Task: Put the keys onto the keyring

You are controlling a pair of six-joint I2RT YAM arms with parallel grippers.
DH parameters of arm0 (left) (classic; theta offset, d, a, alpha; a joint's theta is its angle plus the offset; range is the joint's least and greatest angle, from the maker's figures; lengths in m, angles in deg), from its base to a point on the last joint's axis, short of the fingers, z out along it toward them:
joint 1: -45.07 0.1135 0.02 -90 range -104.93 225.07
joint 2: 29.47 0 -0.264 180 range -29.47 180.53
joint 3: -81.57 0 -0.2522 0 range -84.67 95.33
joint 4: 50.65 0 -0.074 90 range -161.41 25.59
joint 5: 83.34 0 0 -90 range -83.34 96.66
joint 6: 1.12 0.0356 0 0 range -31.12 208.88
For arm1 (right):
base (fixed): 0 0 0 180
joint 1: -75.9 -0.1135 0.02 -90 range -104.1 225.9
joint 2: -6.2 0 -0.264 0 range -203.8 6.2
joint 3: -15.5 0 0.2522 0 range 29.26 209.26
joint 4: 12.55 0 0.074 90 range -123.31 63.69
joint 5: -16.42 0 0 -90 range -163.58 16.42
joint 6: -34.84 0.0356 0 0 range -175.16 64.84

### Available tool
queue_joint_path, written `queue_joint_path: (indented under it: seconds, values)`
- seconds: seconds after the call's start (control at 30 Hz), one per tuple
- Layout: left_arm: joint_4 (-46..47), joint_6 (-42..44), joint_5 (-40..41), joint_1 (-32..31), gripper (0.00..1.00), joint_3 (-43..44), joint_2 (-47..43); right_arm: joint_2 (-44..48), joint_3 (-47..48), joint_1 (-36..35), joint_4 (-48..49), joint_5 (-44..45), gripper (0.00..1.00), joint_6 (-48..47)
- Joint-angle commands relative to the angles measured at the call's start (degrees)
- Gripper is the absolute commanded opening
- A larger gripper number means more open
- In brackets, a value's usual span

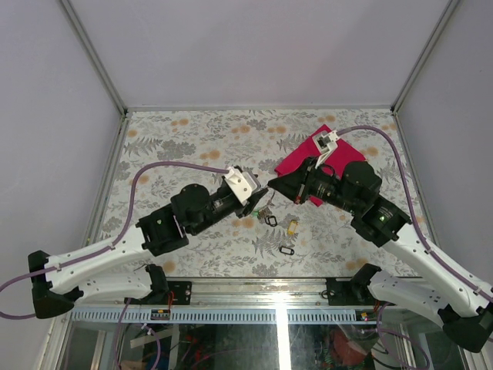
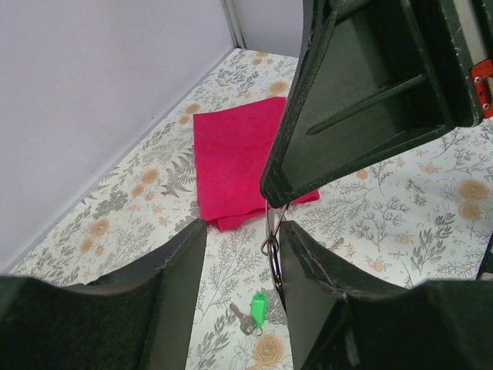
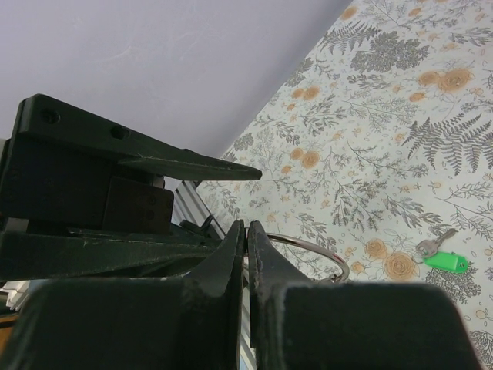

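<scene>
Right end effector (image 3: 246,227) pinching ring (image 3: 308,243) | left end effector (image 2: 243,227) spread astride ring | advised: close left gently, centred.

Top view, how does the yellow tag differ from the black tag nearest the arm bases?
The yellow tag is pale all over; the black tag is a dark frame around a pale centre. The yellow tag lies slanted, the black tag crosswise. Both lie loose on the table, off the keyring.
</scene>
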Motion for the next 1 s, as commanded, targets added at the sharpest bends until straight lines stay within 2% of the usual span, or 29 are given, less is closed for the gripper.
queue_joint_path:
  seconds: [0.0, 0.4, 0.87, 0.97]
  values:
    - [1.9, 2.2, 0.0, -0.2, 0.43, 2.3, 0.4, -0.3, 3.5, -0.3, 1.7, -1.5, 0.0, -0.1]
    - [2.5, 4.8, -0.7, -0.3, 0.32, 1.9, 1.1, -1.2, 3.7, -0.3, 1.4, -3.0, 0.0, 0.9]
    - [4.0, 7.8, -1.6, -0.3, 0.02, -0.6, 0.0, -0.3, 4.5, -0.3, 0.4, -1.7, 0.0, 0.9]
    - [3.8, 8.4, -1.6, -0.3, 0.0, -0.8, -0.4, 0.0, 4.7, -0.3, 0.4, -1.3, 0.0, 0.9]
